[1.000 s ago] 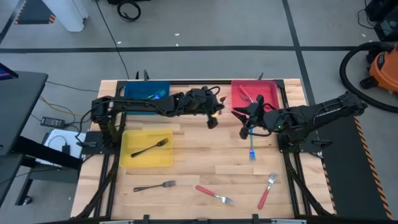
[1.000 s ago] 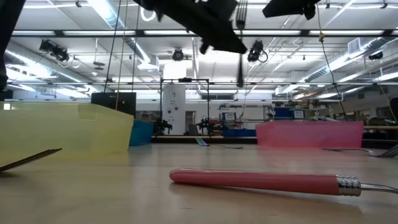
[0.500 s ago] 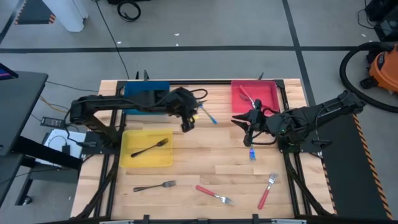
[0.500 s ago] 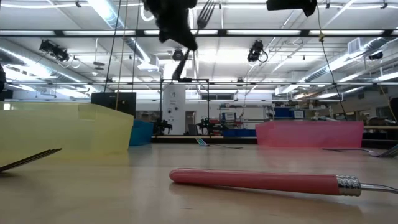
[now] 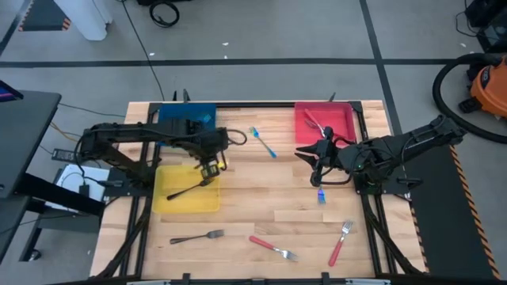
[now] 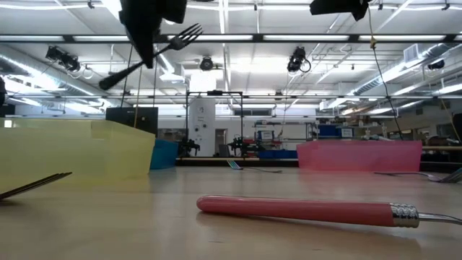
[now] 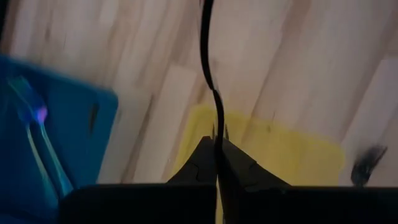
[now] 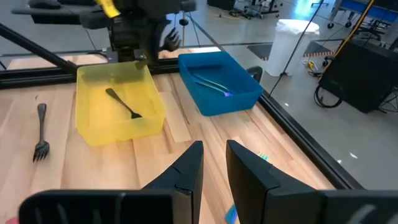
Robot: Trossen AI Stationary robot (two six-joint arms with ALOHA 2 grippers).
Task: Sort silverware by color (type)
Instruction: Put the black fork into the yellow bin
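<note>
Left tool (image 5: 211,168) grips a black fork (image 6: 148,53) above the yellow tray (image 5: 170,203).

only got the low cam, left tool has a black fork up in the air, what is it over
Observer: The left tool, shut on the held black fork, hangs over the yellow tray, at its edge toward the blue tray.
Operator: anything in that yellow tray
Observer: One other black fork lies in it.
Operator: and the right tool
Observer: The right tool is open and empty, above a blue fork lying on the table.
</note>
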